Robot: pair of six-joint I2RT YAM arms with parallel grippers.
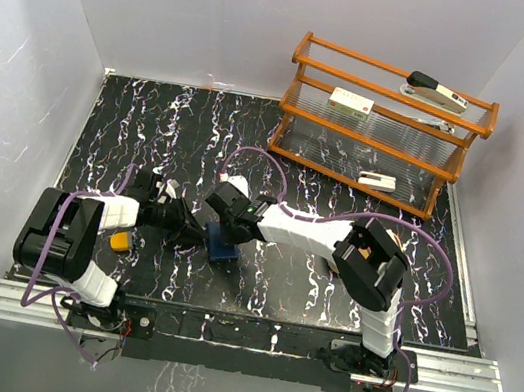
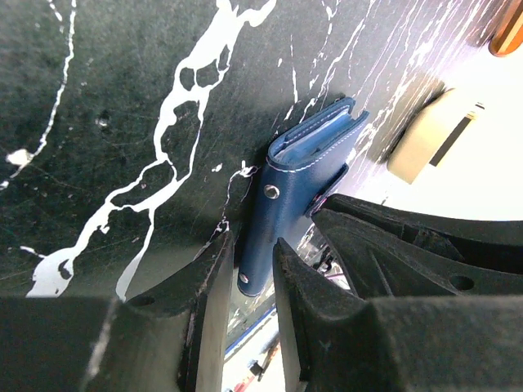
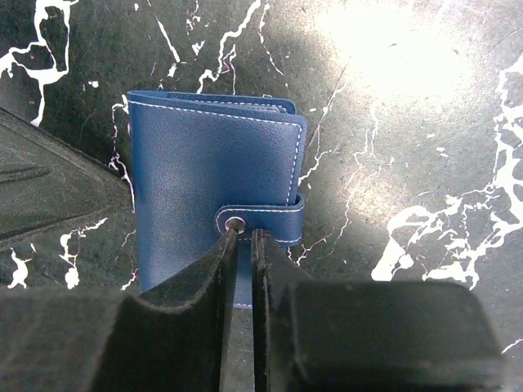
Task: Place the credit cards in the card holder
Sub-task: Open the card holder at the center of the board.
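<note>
- Top view: a black marbled table (image 1: 152, 126) with white walls around it. A wooden rack (image 1: 367, 58) stands at the far right, well apart from the arms.
- The rack holds two staplers and a small pale box between them. The top one has a black part.
- A small orange thing (image 1: 119, 242) lies just beside the left arm's elbow; what it is I cannot tell.
- The wallet (image 1: 225, 250) is near the table's middle, towards the near edge. Both arms hide much of it.
- The left arm is folded low and reaches right. The right arm stretches left across the table. The left gripper (image 1: 204, 237) and right gripper (image 1: 227, 228) meet at the wallet.
- Left wrist view: the navy wallet is folded shut, with pale layers showing at its far edge. Its near end sits between the left fingers (image 2: 204, 302), which are at its edge without clamping it.
- The right gripper's black bulk crowds in from the right and touches the tab (image 2: 328, 181).
- A pale block (image 2: 425, 139) with a dark stripe lies beyond, washed out.
- Right wrist view: the wallet's cover faces the camera and the tab is snapped shut.
- The right fingers (image 3: 270, 269) are almost together, with a thin slit between them. Their tips are at the tab's snap end. Whether they pinch it I cannot tell.
- A left finger touches the wallet's left edge.
</note>
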